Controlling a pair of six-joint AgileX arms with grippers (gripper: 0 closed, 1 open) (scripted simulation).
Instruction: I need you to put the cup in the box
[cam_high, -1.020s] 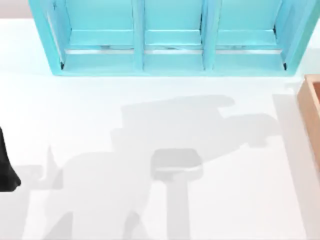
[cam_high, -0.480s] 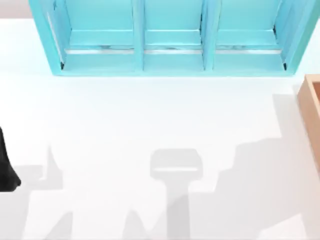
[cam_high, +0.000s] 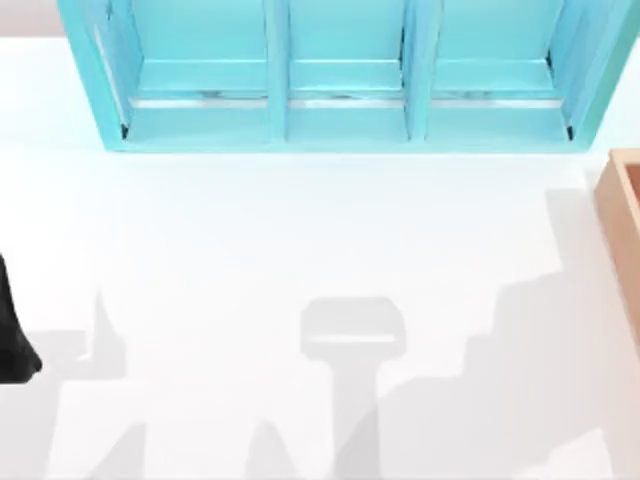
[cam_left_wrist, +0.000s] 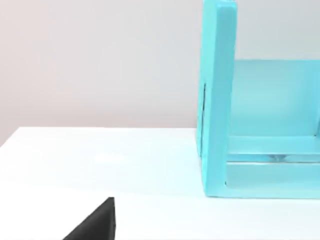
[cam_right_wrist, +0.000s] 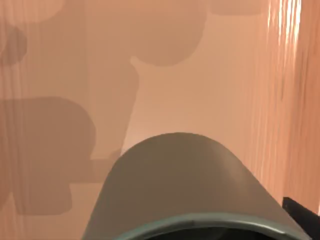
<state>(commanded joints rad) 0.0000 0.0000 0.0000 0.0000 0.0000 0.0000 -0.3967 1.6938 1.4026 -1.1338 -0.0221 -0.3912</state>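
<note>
The cup sits right in front of the right wrist camera, its grey side and dark rim large in that view, with the box's tan-orange floor and a streaked inner wall behind it. So I judge the cup is carried over, or partly inside, the box. A black bit at that view's corner may be a finger, but I cannot tell whether the right gripper is pinching the cup or has loosened.

From above, a slice of the box shows at the table's right edge, just right of the turquoise shelf.

To do this step well, lower the cup well inside the box walls, keep it upright, let go only when its base is near the box floor, then lift straight up.

The left arm is parked far left of the box; its fingers cannot be made out.
</note>
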